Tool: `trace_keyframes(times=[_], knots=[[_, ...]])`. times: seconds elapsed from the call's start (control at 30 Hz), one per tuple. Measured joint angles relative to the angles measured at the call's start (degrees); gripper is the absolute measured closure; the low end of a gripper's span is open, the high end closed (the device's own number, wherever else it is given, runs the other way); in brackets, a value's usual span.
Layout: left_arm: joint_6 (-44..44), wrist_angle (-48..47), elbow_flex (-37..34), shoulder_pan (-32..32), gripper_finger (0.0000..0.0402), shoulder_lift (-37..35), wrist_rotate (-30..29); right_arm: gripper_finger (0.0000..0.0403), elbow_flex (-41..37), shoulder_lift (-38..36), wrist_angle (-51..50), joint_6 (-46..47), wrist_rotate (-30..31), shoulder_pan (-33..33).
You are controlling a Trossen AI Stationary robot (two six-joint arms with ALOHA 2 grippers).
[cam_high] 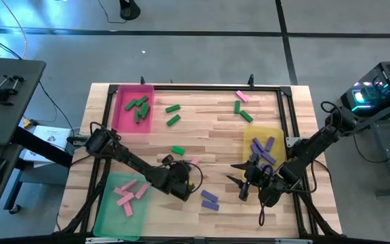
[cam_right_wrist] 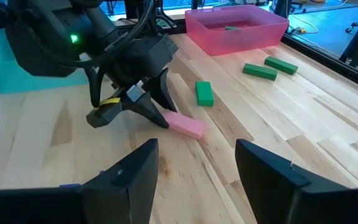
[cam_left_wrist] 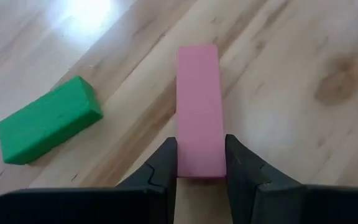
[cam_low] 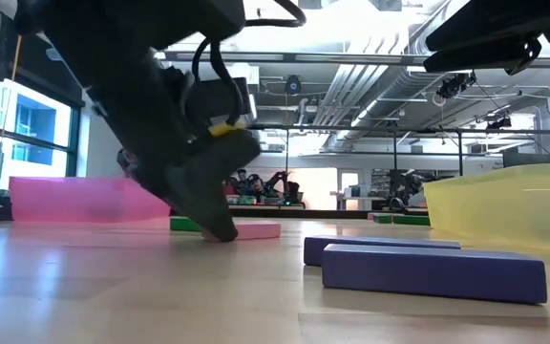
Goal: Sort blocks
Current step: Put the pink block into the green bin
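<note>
1. Pink block (cam_left_wrist: 198,112) is found lying flat on the wooden table (cam_high: 208,129) near its middle, with the left gripper (cam_left_wrist: 199,163) set down over one end; the two fingers are closed against the block's long sides, pressing on it, and the block rests on the wood.
2. That gripped end is hidden behind the gripper body in the high view, where only a small pink tip is seen.
3. A green block (cam_left_wrist: 47,128) is noted close beside the pink one, not touching it.
4. The right gripper (cam_right_wrist: 194,165) is held above the table by the yellow tray (cam_high: 262,146), jaws partly open with nothing between them.
5. Two purple blocks (cam_high: 210,199) are seen on bare wood between the two grippers; in the low view they are partly cut off by each other.
6. Green blocks are recorded inside the pink tray (cam_high: 133,107), pink blocks inside the green tray (cam_high: 121,205), purple blocks in the yellow tray; exact counts cannot be made out, and part of the yellow tray is covered by the right arm.
7. Loose blocks remain at the far side of the table.
</note>
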Motion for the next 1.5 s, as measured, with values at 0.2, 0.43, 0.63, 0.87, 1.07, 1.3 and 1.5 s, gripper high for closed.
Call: trace_keyframes(times=[0.2, 0.43, 0.63, 0.87, 1.07, 1.3, 1.5], knots=[[4.9, -3.0, -0.2, -2.9, 0.0331, -7.0, 2.3, 0.0203, 0.0, 0.0, 0.0, 0.0, 0.0, 0.1], [19.0, -6.3, -0.1, -12.3, 0.0331, -19.6, 7.2, 0.0203, 0.0, 0.0, -0.3, 0.0, 0.0, 0.1], [4.7, -20.5, 0.0, -23.8, 0.0331, -27.7, 11.1, 0.0203, 0.0, 0.0, -0.3, 0.1, 0.0, 0.1], [-34.2, -36.2, -0.1, -35.7, 0.0331, -28.2, 19.2, 0.0203, 0.0, 0.0, 0.3, 0.1, 0.4, 0.1], [-52.6, -41.6, -0.1, -41.3, 0.0331, -24.2, 25.0, 0.0203, 0.0, 0.0, 0.3, -0.2, 0.4, 0.1], [-58.8, -41.7, -0.2, -41.6, 0.0331, -20.9, 34.7, 0.0203, 0.0, 0.0, 0.3, -0.3, 0.5, 0.1], [-55.9, -29.8, -6.1, -38.8, 0.0331, -21.5, 34.2, 0.0203, 0.0, 0.0, 0.1, -0.4, 0.5, 0.1]])
